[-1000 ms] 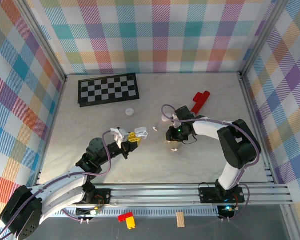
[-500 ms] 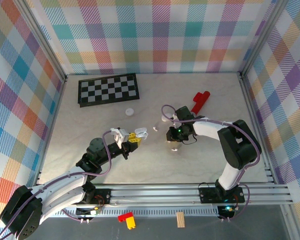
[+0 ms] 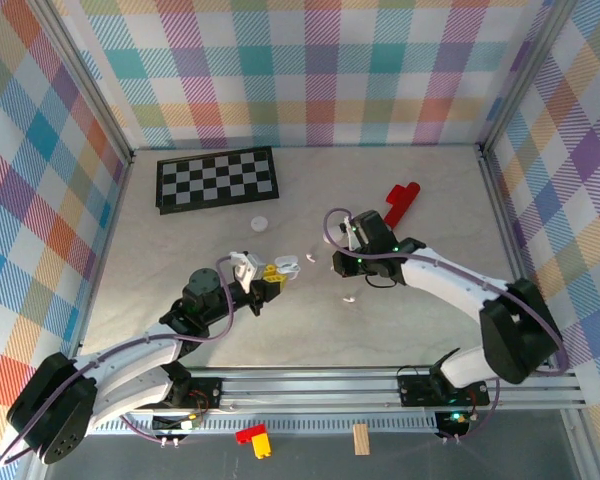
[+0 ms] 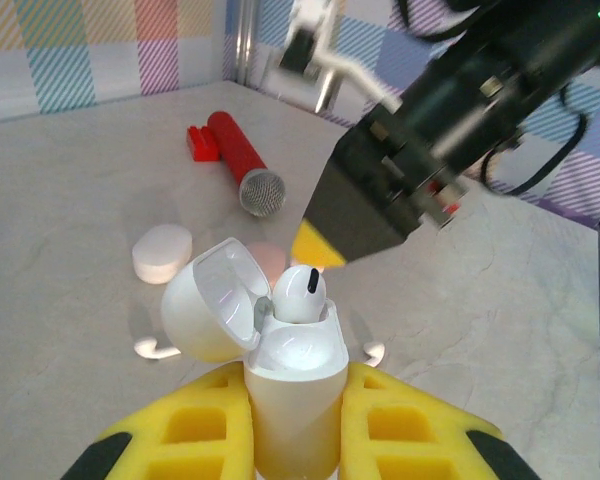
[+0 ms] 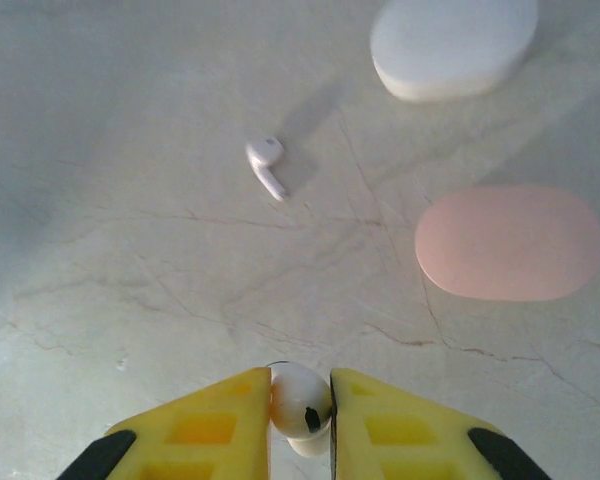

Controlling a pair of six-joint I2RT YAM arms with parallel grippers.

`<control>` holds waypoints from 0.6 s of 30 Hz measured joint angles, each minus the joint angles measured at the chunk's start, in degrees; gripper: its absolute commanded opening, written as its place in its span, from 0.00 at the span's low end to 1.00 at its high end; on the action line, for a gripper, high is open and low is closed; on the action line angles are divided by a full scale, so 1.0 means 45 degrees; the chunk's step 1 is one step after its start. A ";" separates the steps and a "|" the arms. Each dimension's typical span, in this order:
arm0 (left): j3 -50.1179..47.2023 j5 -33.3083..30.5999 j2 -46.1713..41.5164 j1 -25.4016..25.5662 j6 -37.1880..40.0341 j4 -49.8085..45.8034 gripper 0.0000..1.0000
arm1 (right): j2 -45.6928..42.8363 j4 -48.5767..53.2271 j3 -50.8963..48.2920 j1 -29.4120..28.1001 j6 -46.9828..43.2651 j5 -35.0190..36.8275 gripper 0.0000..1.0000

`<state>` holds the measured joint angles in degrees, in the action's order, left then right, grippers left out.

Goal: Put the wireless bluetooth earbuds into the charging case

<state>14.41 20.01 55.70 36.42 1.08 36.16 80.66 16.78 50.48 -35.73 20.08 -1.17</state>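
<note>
Jaws of your left gripper are clamped round the open charging case, with a seated earbud just above them. Your right gripper jaws pinch a second earbud by its bulb. Expect it to be light, smooth and slippery. A loose earbud lies ahead, slightly left; take it across the bulb.

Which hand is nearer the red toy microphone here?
Right. The right hand, shut on an earbud, is left of the red microphone and closer to the arm bases; the left hand, shut on the charging case, is farther left.
</note>
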 measured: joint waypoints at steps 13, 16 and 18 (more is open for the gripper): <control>0.1059 0.0019 0.1719 0.0005 -0.0044 -0.0063 0.12 | -0.2438 -0.0840 -0.0214 -0.1622 -0.1433 0.1481 0.19; 0.1122 0.0107 0.1909 0.0019 -0.0044 -0.0063 0.12 | -0.2448 -0.1054 -0.0189 -0.2050 -0.1729 0.1617 0.19; 0.1146 0.0151 0.1919 0.0039 -0.0044 -0.0068 0.12 | -0.2448 -0.1132 -0.0097 -0.2307 -0.1914 0.1647 0.19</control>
<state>19.57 20.69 64.34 36.60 0.89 35.86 69.65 11.68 50.04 -46.11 11.46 6.24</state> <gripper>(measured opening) 0.164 0.193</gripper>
